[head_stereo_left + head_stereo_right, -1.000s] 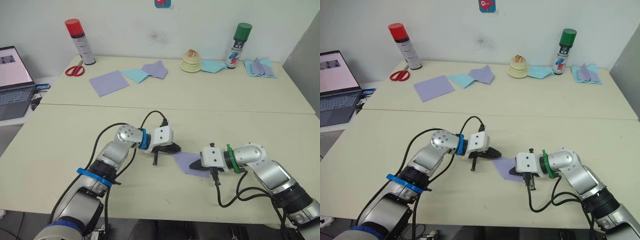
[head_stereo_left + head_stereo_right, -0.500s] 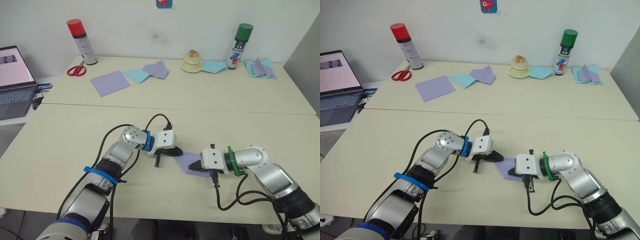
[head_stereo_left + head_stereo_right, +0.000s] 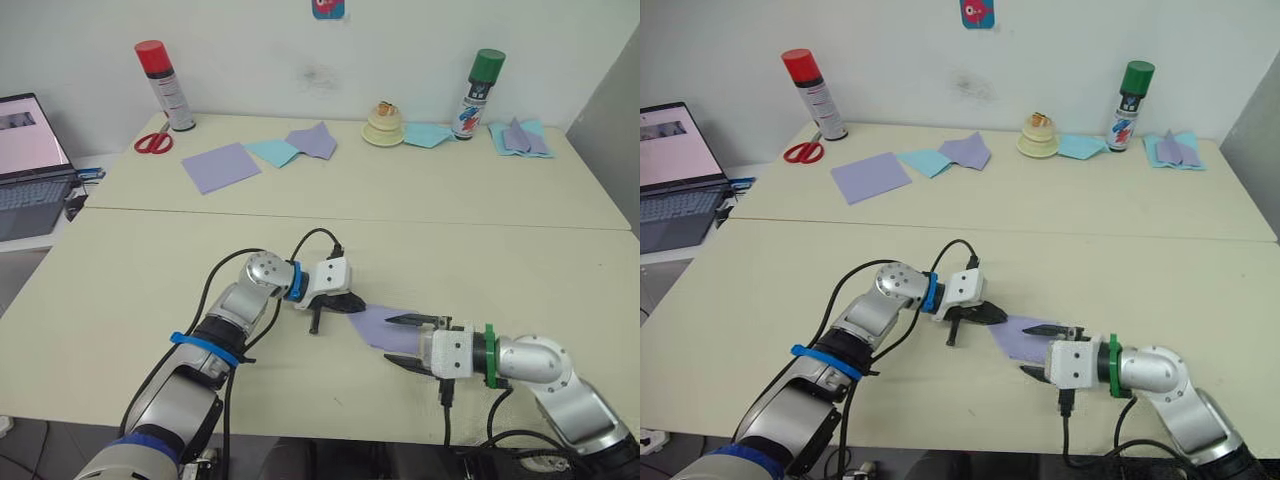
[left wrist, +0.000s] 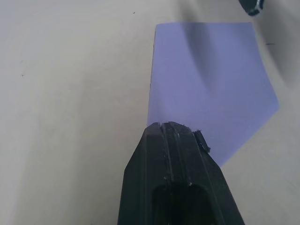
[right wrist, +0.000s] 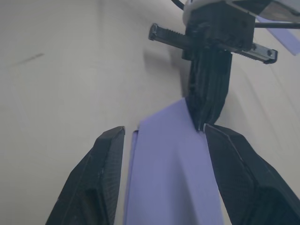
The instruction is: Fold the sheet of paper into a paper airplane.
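1. At the far left stood an open grey laptop (image 3: 25, 170), off the edge of the cream-coloured table (image 3: 120, 290).
2. A red-capped spray can (image 3: 161, 84) and red-handled scissors (image 3: 152, 142) were at the table's far left corner.
3. Near them lay a flat lavender paper square (image 3: 220, 166), then a light-blue paper piece (image 3: 272, 151) touching a folded lavender piece (image 3: 312, 140).
4. The left gripper (image 3: 340, 305) had its two black fingers pressed together, their tip resting on the left corner of the folded lavender-purple sheet of paper (image 3: 385, 327).
5. That sheet lay flat on the near half of the table, between the two grippers, with one pointed corner.
6. The right gripper (image 3: 405, 341) had its black fingers spread wide, one on either side of the sheet's right edge, pinching nothing.
7. Farther back sat a small cream-coloured stacked object (image 3: 382, 124), a green-capped spray can (image 3: 474, 94), and more light-blue and lavender folded pieces (image 3: 520, 136) at the far right.
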`<state>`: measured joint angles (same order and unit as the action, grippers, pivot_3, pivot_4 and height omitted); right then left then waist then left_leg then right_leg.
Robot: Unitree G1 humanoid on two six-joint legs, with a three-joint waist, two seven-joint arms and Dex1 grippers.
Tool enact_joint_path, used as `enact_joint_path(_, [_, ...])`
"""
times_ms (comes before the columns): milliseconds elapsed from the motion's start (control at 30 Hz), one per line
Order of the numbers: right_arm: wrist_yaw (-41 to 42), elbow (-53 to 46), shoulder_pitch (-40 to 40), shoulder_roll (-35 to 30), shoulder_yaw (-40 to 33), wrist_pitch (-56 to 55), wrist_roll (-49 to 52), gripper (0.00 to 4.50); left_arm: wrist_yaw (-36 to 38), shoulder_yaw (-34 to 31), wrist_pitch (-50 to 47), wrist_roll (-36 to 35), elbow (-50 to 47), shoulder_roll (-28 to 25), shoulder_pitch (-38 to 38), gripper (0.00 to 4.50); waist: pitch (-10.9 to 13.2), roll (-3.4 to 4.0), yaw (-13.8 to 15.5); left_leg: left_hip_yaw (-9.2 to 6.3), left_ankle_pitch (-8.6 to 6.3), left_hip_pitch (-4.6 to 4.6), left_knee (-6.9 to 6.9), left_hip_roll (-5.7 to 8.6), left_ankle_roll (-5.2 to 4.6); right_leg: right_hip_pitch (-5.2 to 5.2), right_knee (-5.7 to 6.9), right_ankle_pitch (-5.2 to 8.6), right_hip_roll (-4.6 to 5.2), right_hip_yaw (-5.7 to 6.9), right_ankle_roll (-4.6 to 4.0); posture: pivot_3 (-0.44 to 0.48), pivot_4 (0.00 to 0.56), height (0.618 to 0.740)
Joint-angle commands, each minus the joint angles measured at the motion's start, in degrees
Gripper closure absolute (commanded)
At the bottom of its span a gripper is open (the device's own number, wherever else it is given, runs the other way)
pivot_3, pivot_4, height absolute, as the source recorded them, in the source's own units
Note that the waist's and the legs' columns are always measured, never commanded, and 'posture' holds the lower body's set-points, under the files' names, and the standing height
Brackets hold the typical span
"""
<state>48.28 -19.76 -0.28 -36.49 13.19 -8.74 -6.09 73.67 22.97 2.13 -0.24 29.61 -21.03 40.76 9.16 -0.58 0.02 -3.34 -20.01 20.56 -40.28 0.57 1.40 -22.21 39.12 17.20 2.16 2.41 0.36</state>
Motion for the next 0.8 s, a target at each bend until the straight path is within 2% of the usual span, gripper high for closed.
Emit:
enact_joint_path(33, [-4.59,0.48,0.25,1.50,0.28,-1.90,-3.59,1.68,1.66,1.55,-1.37,1.07,1.45,0.35,-0.74,4.50,-0.01,-0.01,0.02,-0.01,0.00,0.00,0.00,0.00,0.00,0.00,0.00,0.00,0.00,0.00,0.00,0.000,0.150,0.717])
enact_joint_path(367, [-5.85,3.42,0.15,1.62,2.28,-4.82,-5.27,1.68,2.05,1.23,-1.87,1.16,1.73,0.48,-0.40,4.50,-0.01,-0.01,0.00,0.01,0.00,-0.01,0.00,-0.01,0.00,0.00,-0.01,0.00,-0.02,-0.02,0.00,0.000,0.150,0.717])
enact_joint_path(667, [-7.56,4.57,-0.03,1.54,2.27,-3.09,-8.01,1.68,2.33,1.15,-2.30,1.14,0.89,0.08,-0.85,4.50,-0.01,-0.01,0.00,0.01,0.00,-0.01,0.00,-0.01,0.00,0.00,0.00,0.00,-0.02,-0.02,0.00,0.000,0.150,0.717])
enact_joint_path(800, [-7.74,5.00,-0.22,0.54,2.97,-6.24,-9.57,1.68,2.39,1.18,-2.41,1.18,0.87,0.03,-0.87,4.50,-0.01,-0.01,0.00,0.02,0.00,-0.02,0.00,-0.01,0.00,0.00,0.01,0.00,-0.02,-0.02,0.00,0.000,0.150,0.717])
